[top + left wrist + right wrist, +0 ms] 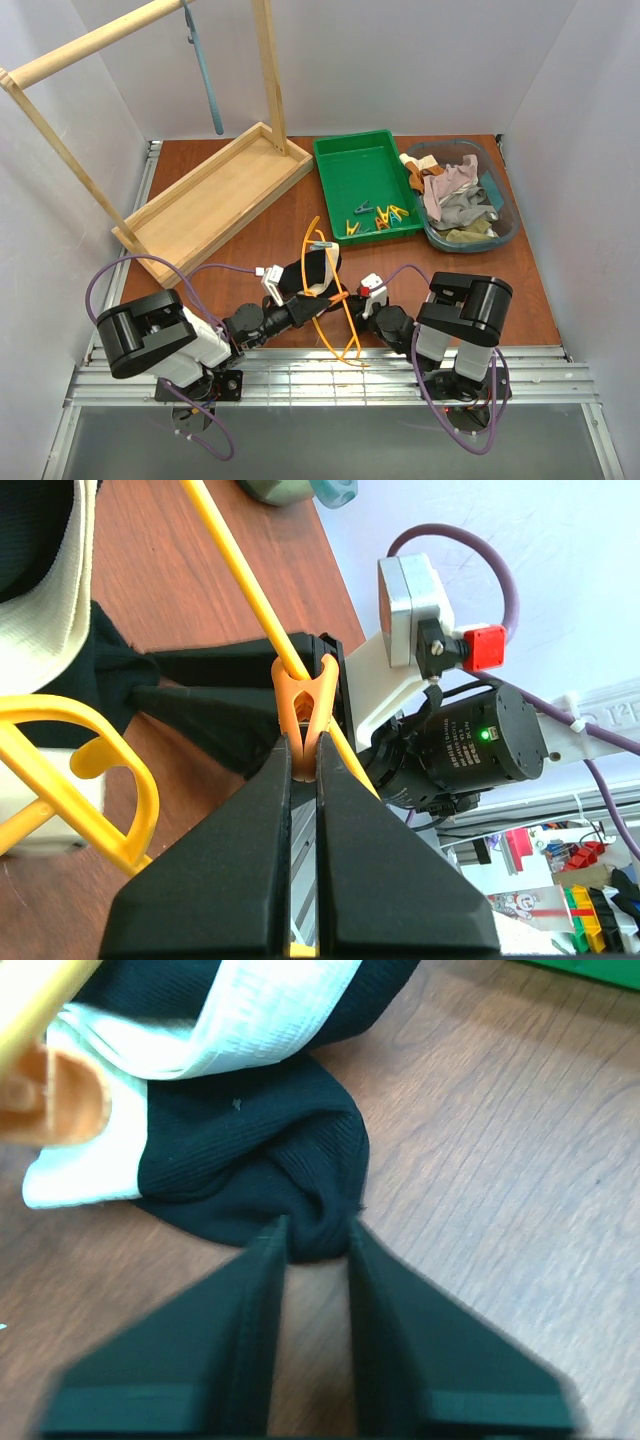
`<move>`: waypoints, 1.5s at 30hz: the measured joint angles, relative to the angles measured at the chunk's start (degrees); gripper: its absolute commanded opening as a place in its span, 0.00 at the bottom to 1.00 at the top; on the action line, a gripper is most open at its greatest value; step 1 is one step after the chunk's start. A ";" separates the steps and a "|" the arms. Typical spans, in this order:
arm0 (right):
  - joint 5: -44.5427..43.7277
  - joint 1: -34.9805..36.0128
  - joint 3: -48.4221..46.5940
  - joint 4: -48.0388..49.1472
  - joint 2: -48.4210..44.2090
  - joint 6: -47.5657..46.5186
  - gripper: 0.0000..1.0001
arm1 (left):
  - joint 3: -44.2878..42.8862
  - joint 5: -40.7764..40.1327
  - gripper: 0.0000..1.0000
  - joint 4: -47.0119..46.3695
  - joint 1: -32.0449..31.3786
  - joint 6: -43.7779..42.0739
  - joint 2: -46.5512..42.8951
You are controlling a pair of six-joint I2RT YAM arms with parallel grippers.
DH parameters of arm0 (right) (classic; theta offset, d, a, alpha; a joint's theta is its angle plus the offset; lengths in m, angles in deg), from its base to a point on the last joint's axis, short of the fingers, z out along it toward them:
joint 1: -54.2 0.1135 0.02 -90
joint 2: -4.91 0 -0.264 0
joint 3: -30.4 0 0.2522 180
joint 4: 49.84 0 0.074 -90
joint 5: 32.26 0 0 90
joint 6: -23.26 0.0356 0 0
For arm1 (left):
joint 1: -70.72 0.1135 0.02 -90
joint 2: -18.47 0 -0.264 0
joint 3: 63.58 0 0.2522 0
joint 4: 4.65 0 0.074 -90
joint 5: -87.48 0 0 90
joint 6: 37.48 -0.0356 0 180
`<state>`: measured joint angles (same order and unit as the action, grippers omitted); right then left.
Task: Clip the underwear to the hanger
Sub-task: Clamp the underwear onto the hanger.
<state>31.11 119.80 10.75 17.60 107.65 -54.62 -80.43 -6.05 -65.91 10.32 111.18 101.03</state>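
Note:
The yellow-orange hanger (pixel 345 320) is held up at a tilt near the table's front edge, with the black underwear (pixel 314 270) and its cream waistband lying beneath it. My left gripper (pixel 304 750) is shut on an orange clothes peg (pixel 303 702) that straddles the hanger's thin bar (pixel 235 575). My right gripper (pixel 316 1240) is shut on a bunched fold of the underwear (pixel 260 1150), low over the table. The peg (pixel 55 1095) sits left of that fold. In the top view only the left gripper is at the peg (pixel 338 296). A pale blue peg (pixel 322 244) sits at the underwear's far end.
A green tray (pixel 340 165) holding several coloured pegs stands at the back centre. A clear bin (pixel 505 225) of mixed clothes is to its right. A wooden rack with a tray base (pixel 215 200) stands at back left, with a grey-blue hanger (pixel 207 80) on its rail.

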 measured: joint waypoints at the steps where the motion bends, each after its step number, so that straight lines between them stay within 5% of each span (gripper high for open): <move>1: -0.37 0.00 0.07 0.02 0.02 0.22 0.09 | 0.00 -0.07 0.00 0.00 0.00 -0.04 -0.09; 2: -0.66 0.02 0.13 0.00 0.02 0.59 0.02 | 0.00 -0.11 0.00 0.00 0.00 -0.13 -0.26; 15: -9.84 0.02 2.78 -5.77 -12.22 3.58 0.01 | 0.00 -0.61 0.00 0.00 0.00 -0.81 -4.26; 27: -21.51 0.04 2.80 -23.71 -28.44 6.47 0.01 | 0.00 -1.55 0.00 -0.02 0.00 -1.22 -5.97; 29: -22.43 0.04 2.80 -26.10 -29.77 6.97 0.09 | 0.00 -1.60 0.00 -0.02 0.00 -1.25 -5.95; 31: -22.67 0.07 2.80 -28.61 -31.19 7.26 0.31 | 0.00 -1.60 0.00 -0.02 0.00 -1.25 -5.92; 34: -22.64 0.94 2.78 -32.20 -33.27 7.39 0.45 | 0.00 -1.62 0.00 -0.02 -0.02 -1.25 -5.73; 36: -22.56 2.16 2.64 -34.75 -34.60 7.41 0.45 | 0.00 -1.60 0.00 -0.02 -0.02 -1.27 -5.57; 39: -22.05 3.50 1.79 -37.99 -36.30 7.96 0.31 | 0.00 -1.60 0.00 -0.02 -0.02 -1.38 -5.53; 45: -18.95 3.78 -1.88 -40.30 -34.32 10.14 0.29 | 0.00 -1.60 0.00 0.00 -0.07 -1.66 -5.79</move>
<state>12.16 123.58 8.87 -22.70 73.33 -44.48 -80.43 -7.65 -65.91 10.25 109.52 95.24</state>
